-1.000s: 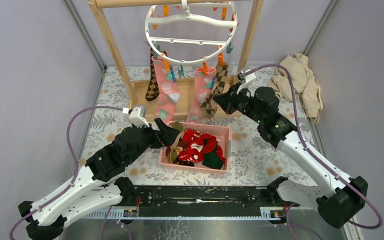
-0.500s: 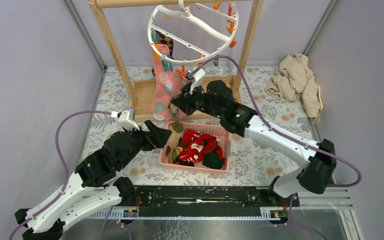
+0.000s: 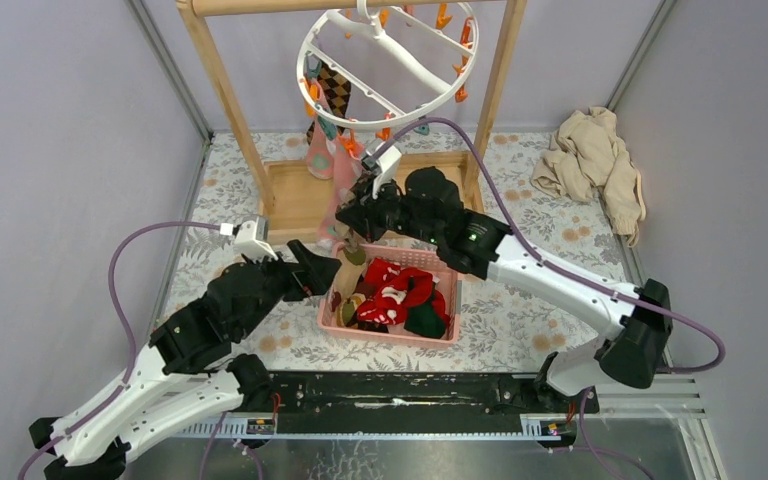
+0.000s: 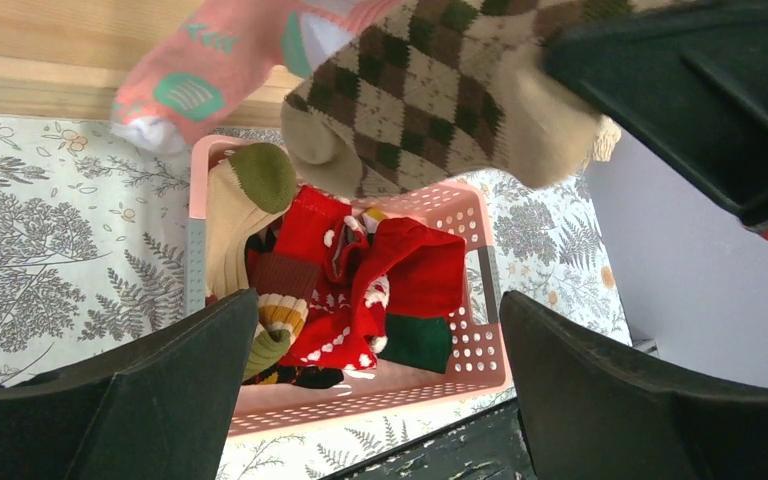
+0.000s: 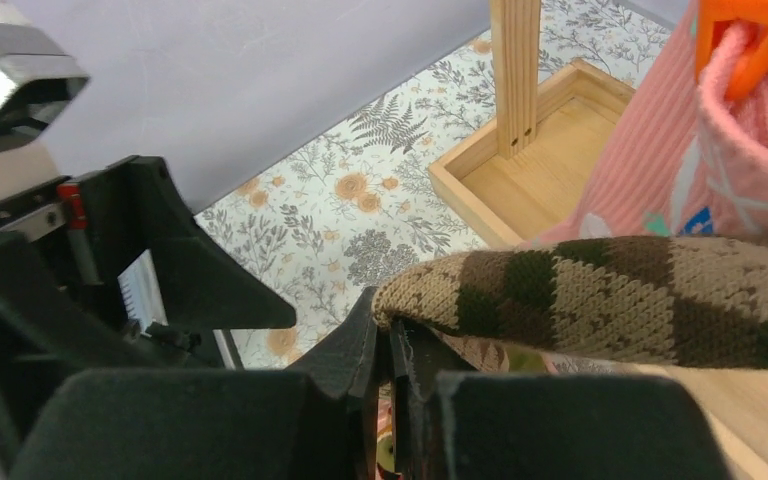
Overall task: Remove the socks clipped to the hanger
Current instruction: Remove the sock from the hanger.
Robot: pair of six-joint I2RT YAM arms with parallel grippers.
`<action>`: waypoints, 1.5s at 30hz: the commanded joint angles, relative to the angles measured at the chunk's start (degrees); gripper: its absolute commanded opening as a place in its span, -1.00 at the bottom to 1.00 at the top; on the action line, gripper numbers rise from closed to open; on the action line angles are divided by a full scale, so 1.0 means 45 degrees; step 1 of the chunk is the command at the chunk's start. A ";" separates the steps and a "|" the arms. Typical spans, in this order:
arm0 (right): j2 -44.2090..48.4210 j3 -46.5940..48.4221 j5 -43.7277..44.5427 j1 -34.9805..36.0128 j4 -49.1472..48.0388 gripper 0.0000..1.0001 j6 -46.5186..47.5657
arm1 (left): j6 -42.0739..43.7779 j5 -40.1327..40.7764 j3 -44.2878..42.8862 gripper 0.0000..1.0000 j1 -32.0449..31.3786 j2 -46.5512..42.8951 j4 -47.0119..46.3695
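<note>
The white ring hanger hangs tilted from the wooden bar, with orange and teal clips. A brown argyle sock and a pink sock hang from its left side. My right gripper is under the ring, shut on the end of another brown-beige argyle sock; that sock's far end is out of view. It shows over the basket in the left wrist view, beside a pink sock. My left gripper is open and empty by the basket's left end; it also shows in the left wrist view.
A pink basket near the middle holds red, green and beige socks. The wooden rack frame and its base tray stand behind it. A beige cloth heap lies at the back right. A pink sock on an orange clip hangs close to the right wrist.
My right arm swung left from the hanger's right side to under its middle, the argyle sock in its grip. The hanger tilted and turned. My left arm drew back slightly.
</note>
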State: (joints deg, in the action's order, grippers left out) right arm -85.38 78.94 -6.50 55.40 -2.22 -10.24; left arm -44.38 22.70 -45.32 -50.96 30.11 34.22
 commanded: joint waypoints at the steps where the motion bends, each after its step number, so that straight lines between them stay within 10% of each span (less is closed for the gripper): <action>1: 0.1317 -0.0288 -0.0104 0.0014 -0.0199 -0.99 -0.0396 | 0.0312 -0.0223 -0.0001 0.97 -0.0005 0.0496 -0.1270; 35: 0.1914 -0.0309 -0.1470 0.0003 0.0939 -1.00 -0.1581 | 0.4327 0.1060 0.2939 0.95 -0.0835 0.1945 -0.9134; 45: 0.1790 -0.0129 -0.1610 0.0014 0.1000 -1.00 -0.1613 | 0.4823 0.1231 0.2549 -0.37 -0.0978 0.2559 -0.9088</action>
State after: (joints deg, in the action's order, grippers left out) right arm -77.73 75.79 -11.73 55.37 3.53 -16.99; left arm -24.62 26.02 -32.64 -54.89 40.93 -3.51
